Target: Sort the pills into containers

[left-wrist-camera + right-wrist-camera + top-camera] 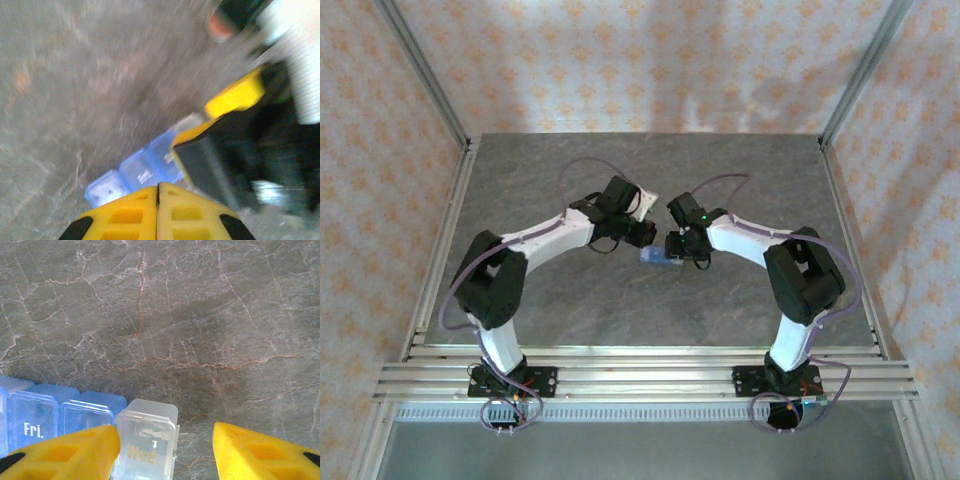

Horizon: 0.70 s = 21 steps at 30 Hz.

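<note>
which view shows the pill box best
Right wrist: the pill box is close and sharp, with lids and a "Fri." label readable. Left wrist shows it blurred and partly hidden. Top external shows it as a small blue patch between the wrists.

- The pill box (65,412) runs off the right wrist view's left and bottom edges; the lettering on its clear lid (147,432) is faint but readable.
- Left wrist view: motion blur smears the box's lid markings.
- From above, the right gripper (682,245) covers only the right end of the box.
</note>
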### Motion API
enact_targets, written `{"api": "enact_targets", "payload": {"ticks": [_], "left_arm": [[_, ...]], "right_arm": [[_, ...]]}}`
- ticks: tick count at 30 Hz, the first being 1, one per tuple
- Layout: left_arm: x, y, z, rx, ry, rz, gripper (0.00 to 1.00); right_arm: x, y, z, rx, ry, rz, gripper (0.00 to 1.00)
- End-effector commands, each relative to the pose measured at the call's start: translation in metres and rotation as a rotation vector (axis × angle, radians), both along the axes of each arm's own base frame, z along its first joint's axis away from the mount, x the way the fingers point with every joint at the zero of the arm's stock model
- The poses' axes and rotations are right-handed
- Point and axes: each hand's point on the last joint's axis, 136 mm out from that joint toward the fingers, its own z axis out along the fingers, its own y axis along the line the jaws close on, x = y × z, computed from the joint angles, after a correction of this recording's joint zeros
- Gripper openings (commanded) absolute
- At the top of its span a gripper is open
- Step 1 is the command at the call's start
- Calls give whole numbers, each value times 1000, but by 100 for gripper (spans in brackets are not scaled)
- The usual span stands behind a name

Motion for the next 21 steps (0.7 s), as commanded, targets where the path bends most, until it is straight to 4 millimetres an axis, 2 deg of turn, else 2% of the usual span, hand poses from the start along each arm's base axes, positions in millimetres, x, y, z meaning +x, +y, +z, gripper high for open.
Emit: {"api": "enact_targets", "payload": {"ticks": [1,5,8,13,16,18,19,20,21], "left_arm": [[20,-1,66,-128,-191,89,10],[24,17,110,-160,-351,167,17],[22,40,130,-133,-461,231,22],[18,83,147,-89,-616,352,36],[14,106,151,-58,-674,404,45],[11,122,152,-26,-696,437,59],[11,129,152,-12,-704,455,74],[10,136,152,3,-713,476,99],[9,144,152,16,-725,503,100]], "right_arm": [[-8,-13,-13,-69,61,-6,55],[-2,-8,4,-46,31,0,55],[6,-3,26,-19,-10,0,55],[20,5,79,42,-111,4,56],[24,4,114,72,-186,3,57],[27,-5,137,97,-239,-17,58],[27,-9,146,114,-259,-28,62],[29,-16,157,137,-284,-46,66],[30,-25,167,158,-308,-68,71]]}}
